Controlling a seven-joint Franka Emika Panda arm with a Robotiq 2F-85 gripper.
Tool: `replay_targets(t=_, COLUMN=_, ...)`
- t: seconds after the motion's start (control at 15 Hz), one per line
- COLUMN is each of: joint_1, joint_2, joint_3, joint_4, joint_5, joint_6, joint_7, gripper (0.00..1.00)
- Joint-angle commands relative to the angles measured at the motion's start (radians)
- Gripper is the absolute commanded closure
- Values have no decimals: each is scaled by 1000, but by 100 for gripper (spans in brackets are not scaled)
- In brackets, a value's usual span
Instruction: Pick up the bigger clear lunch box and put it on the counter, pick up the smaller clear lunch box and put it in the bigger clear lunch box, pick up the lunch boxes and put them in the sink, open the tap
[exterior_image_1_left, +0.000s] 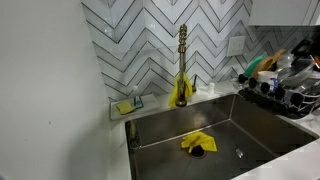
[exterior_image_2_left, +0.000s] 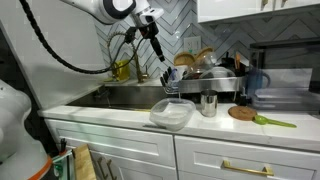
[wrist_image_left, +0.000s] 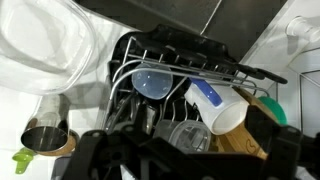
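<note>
- White worktop (exterior_image_2_left: 130, 113) frames the steel sink (exterior_image_1_left: 250, 135); a yellow cloth (exterior_image_1_left: 197, 143) lies inside it.
- The packed dish rack (exterior_image_2_left: 205, 80) stands far right, and the tool (exterior_image_2_left: 160, 54) hovers at its left end, fingers apart and empty.
- The bigger clear lunch box (exterior_image_2_left: 172, 113) sits on the worktop's near edge, with a metal cup (exterior_image_2_left: 209, 104) just to its right.

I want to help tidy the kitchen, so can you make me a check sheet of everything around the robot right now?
Surface: white counter frames the sink.
Job's things: bigger clear lunch box sits on the counter; tap upright; smaller box not made out.
Clutter: yellow cloth in the sink; steel cup by the box; loaded dish rack.
End effector: hovers near the dish rack, looks open, empty.
Cables: black cable loops from the arm.
Surroundings: chevron-tiled wall, white cabinets.
</note>
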Motion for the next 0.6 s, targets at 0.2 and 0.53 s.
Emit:
replay_targets(t=0.2, joint_1=-26, joint_2=47, joint_3=25, joint_4=55, joint_5=-96, joint_6=6, joint_7=25, gripper=0)
replay_targets(t=0.53, joint_1=-86, joint_2=165, joint_3=86, joint_4=168, joint_5=-439, joint_6=48, joint_7=205, gripper=0)
